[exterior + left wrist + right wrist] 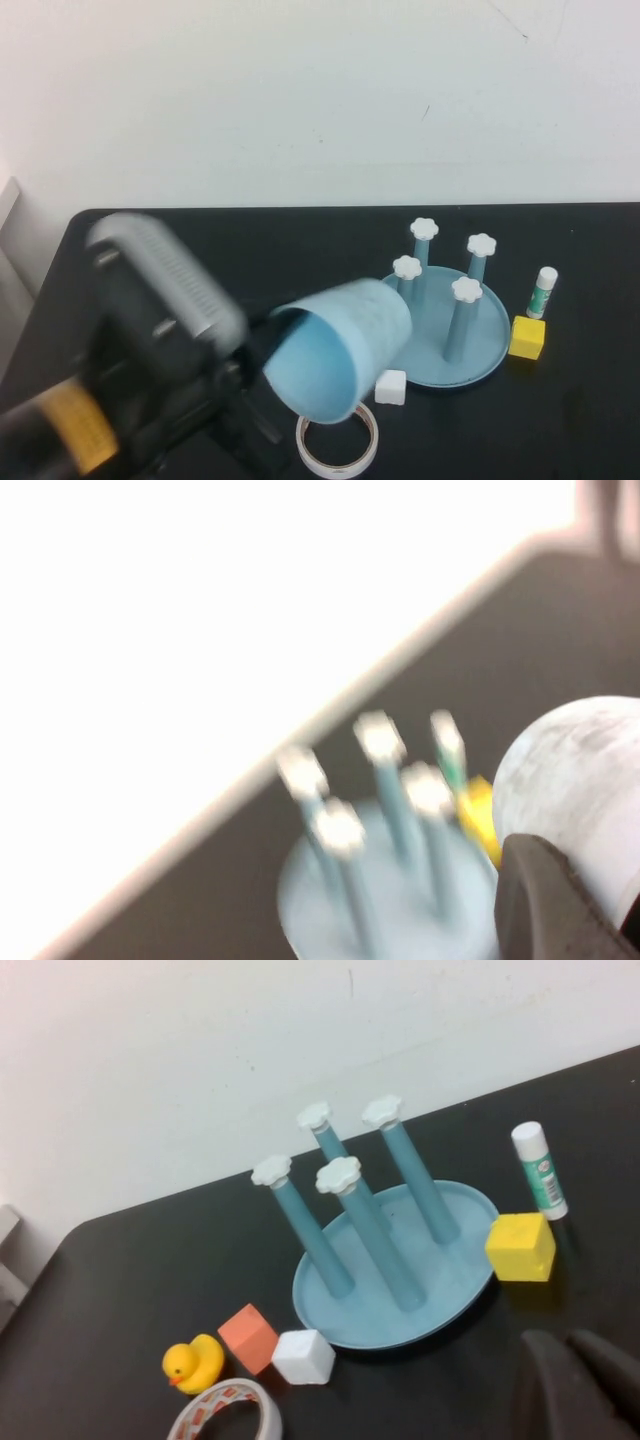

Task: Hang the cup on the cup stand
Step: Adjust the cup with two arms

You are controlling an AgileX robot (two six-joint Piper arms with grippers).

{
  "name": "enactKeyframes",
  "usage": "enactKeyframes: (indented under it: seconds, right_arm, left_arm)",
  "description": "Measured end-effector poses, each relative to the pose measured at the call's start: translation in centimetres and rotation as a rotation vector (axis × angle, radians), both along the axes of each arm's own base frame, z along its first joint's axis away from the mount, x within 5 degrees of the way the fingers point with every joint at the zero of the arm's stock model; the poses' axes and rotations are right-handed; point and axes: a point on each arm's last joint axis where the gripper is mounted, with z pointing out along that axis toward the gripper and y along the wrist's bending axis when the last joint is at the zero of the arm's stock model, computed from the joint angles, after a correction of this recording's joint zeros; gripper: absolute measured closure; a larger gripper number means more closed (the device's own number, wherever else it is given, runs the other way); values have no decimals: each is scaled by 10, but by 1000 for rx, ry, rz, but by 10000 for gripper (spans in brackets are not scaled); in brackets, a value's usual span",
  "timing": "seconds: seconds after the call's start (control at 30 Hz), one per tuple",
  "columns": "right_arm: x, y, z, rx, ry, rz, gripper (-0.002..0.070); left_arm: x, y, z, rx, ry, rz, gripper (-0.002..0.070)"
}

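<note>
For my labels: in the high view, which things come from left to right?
left gripper holding the cup → white cube → cup stand → yellow cube → glue stick. The right gripper appears only in its wrist view.

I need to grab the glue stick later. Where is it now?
In the high view the glue stick stands upright on the table's right side, just right of the cup stand and behind the yellow cube.

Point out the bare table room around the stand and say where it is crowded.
Bare: the far strip behind the cup stand, and the far-left table. Crowded: yellow cube and glue stick on its right; white cube, tape ring in front, where the left gripper holds the cup. The right gripper hangs aside.
</note>
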Motion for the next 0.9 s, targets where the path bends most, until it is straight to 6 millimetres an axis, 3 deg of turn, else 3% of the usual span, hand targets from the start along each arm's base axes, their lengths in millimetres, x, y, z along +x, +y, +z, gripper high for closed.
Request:
enactKeyframes:
  seconds: [0.1,0.27,0.53,0.63,0.8,0.9]
  right_arm:
    - [0,2,0,22,8,12,678]
    - [-2,7,0,105,31,57,678]
    - [-5,22,15,421,8,195,647]
    - [-2,28,23,552,31,262,544]
    - [14,30,27,649,180,270,254]
    - [29,33,49,676,241,320,146]
  left_arm:
    - [-5,15,-3,-99,-139,38,668]
    - [8,30,-6,-155,-263,219,669]
    - [33,31,-10,-199,-425,433,669]
    - [37,24,-15,-221,-442,415,669]
    - [39,15,-20,-249,-454,352,669]
    - [38,12,-21,-257,-463,328,669]
